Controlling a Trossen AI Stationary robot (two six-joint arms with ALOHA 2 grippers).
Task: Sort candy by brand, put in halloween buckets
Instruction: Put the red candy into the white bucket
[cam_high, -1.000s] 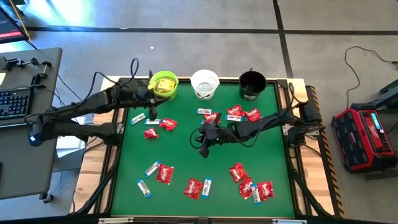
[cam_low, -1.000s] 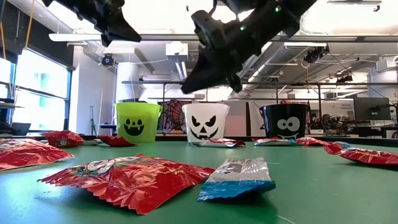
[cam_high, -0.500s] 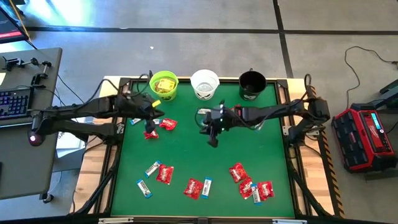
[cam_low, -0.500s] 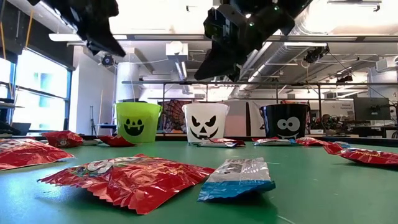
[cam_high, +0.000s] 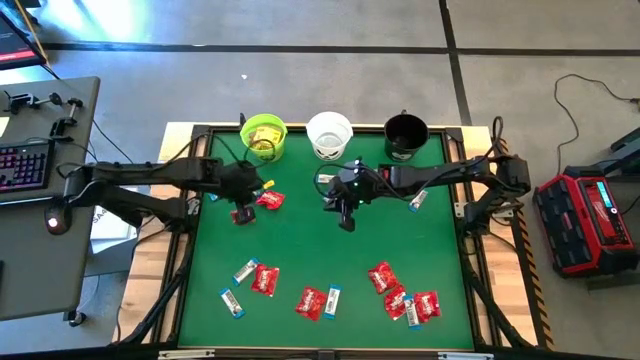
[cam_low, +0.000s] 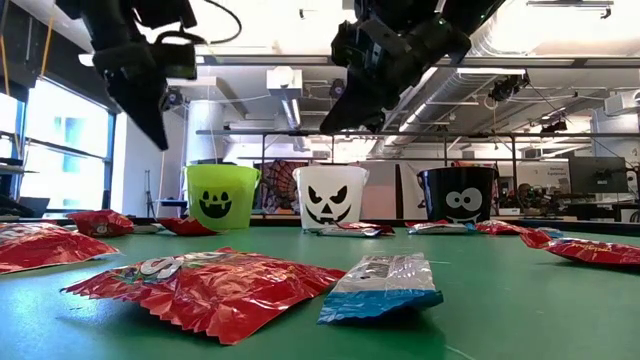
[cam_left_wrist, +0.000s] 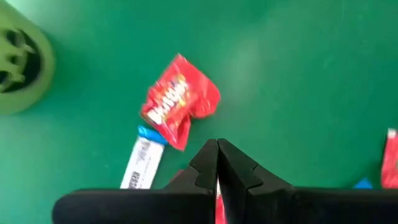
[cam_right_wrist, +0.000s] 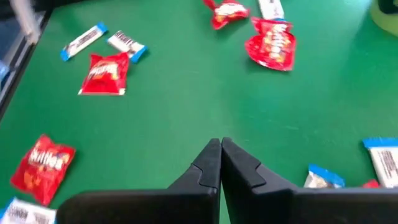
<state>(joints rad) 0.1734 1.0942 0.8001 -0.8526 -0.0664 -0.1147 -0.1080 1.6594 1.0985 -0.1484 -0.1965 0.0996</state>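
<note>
Your left gripper (cam_high: 243, 190) hangs above the table's left half with its fingers pressed together and nothing between them, over a red packet (cam_left_wrist: 180, 101) and a blue-and-white bar (cam_left_wrist: 142, 162); your right gripper (cam_high: 345, 208) is likewise closed and empty, near the middle, just in front of the white bucket (cam_high: 329, 135). The candy lies scattered flat on the green mat (cam_high: 300, 240): red packets and bars to the left, behind the right arm, and along the front edge. Judge these wrappers light, crinkly and slick; they should slide if nudged, so pinch a packet across its puffed middle and a bar across its narrow width. The green bucket (cam_high: 263, 136) already holds yellow packets; the white one looks empty, and the black bucket (cam_high: 405, 135) is too dark inside to tell.
</note>
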